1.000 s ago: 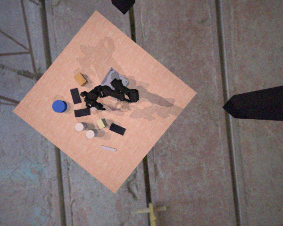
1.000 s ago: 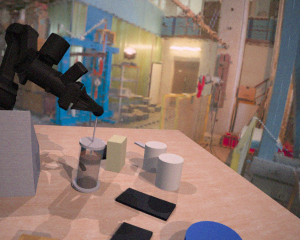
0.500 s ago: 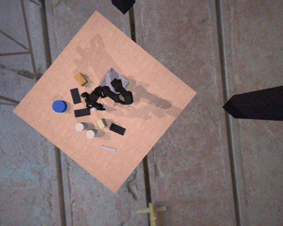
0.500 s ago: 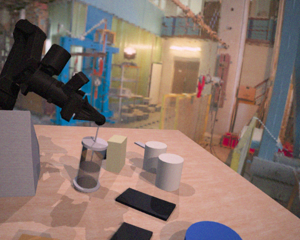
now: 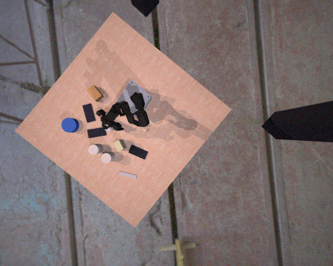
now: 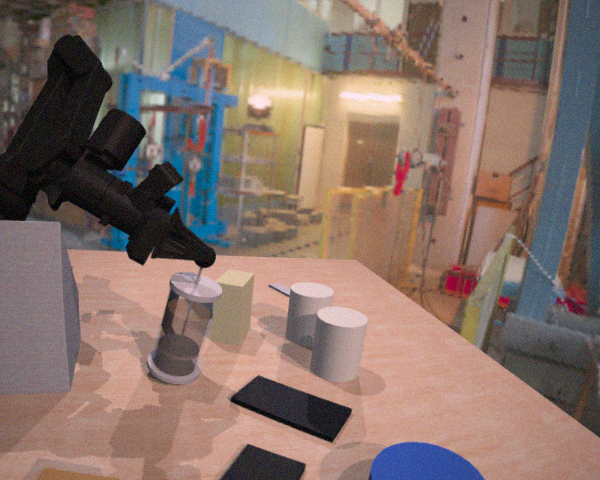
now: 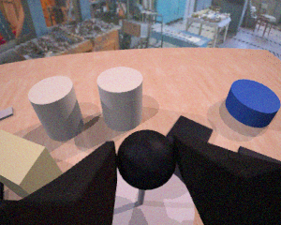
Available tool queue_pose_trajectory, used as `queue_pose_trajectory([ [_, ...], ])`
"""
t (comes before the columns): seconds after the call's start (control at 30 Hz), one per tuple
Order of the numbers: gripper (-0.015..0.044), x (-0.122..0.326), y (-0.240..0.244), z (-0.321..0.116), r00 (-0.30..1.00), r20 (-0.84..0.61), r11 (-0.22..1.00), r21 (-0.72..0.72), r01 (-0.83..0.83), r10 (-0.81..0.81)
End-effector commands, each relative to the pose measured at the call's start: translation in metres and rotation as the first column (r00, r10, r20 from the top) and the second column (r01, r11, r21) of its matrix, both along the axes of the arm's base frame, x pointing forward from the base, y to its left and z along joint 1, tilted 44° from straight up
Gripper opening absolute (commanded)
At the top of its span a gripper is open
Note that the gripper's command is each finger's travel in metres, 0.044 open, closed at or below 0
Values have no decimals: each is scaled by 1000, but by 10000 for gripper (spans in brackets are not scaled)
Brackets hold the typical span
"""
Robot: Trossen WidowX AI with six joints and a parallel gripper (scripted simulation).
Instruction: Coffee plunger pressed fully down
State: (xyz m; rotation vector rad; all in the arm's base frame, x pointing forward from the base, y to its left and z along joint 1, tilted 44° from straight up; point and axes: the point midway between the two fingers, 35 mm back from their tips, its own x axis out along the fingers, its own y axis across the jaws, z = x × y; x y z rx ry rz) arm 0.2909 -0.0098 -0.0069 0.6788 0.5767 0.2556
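- Your gripper (image 7: 146,161) is clamping the black plunger knob (image 7: 144,159), one jaw on each side of it.
- The knob is sitting just above the French press (image 6: 180,330) lid (image 6: 195,287), with only a short stub of rod showing.
- The press is leaning slightly on the table (image 6: 445,372), though the angle may be exaggerating that.
- It is standing just beside the pale yellow block (image 6: 232,305), near two grey cylinders (image 6: 323,330).

The press (image 6: 182,330) stands on the table (image 6: 445,372) just left of a block (image 6: 232,305) (two cylinders (image 6: 337,343) further right).
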Motion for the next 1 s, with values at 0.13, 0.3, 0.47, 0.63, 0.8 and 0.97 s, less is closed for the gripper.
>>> queue_pose_trajectory([
  [0.13, 125, -4, 10, -11, 999, -45, 999, 31, -19, 20],
  [0.3, 125, -3, 10, -11, 999, -45, 999, 31, -19, 20],
  [0.47, 125, -2, 9, -11, 999, -45, 999, 31, -19, 20],
  [0.63, 125, -2, 8, -11, 999, -45, 999, 31, -19, 20],
  [0.8, 125, -1, 8, -11, 999, -45, 999, 31, -19, 20],
  [0.97, 125, 0, 8, -12, 999, -45, 999, 31, -19, 20],
])
